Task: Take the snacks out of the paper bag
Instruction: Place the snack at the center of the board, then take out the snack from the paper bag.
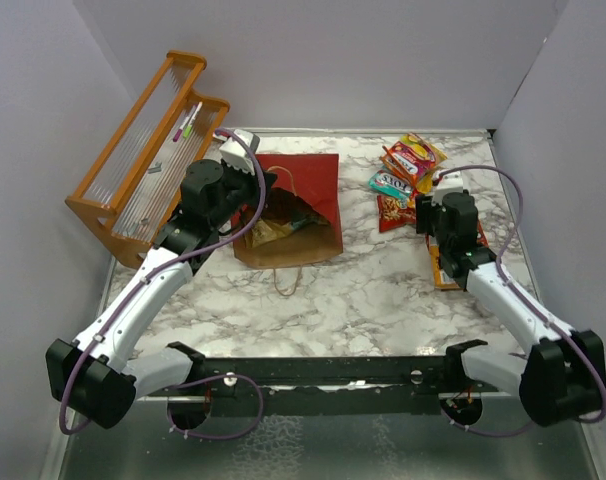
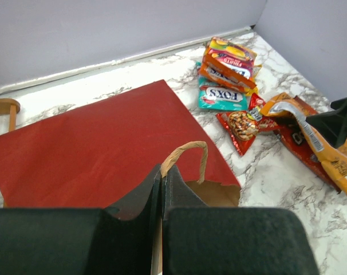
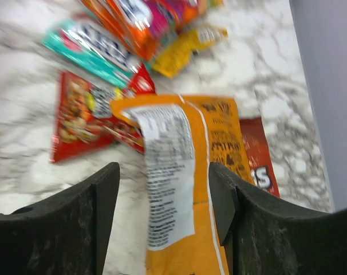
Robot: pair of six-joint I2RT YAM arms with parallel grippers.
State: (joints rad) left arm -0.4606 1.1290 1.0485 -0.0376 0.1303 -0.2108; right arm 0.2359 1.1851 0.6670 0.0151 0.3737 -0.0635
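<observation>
the left gripper is clamped on the twisted handle of the flat red paper carrier bag at left, the right gripper has its jaws apart over an orange crinkly snack packet at right, and if that thin handle tears or slips, the dark packets in the bag's mouth could end up trapped.
</observation>
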